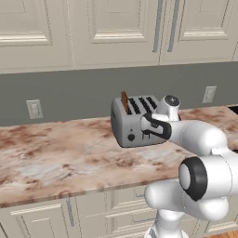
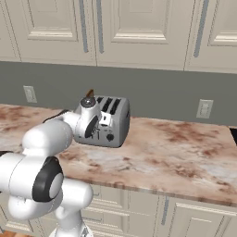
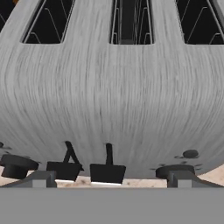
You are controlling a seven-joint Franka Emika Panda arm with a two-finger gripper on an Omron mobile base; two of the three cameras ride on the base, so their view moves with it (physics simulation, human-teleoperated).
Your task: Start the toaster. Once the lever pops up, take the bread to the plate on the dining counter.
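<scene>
Right up against the toaster's front, the gripper (image 3: 107, 177) hangs with its two dark fingertips (image 3: 40, 178) spread wide apart and nothing between them, reaching past the rounded upper edge toward the two black levers (image 3: 107, 169) and the round knobs (image 3: 17, 164) at either side. Behind it, the toaster (image 1: 135, 120) stands on the marble worktop (image 1: 56, 155) near the grey wall, and the bread (image 1: 124, 102) sticks upright out of the slot farthest to the robot's left.
</scene>
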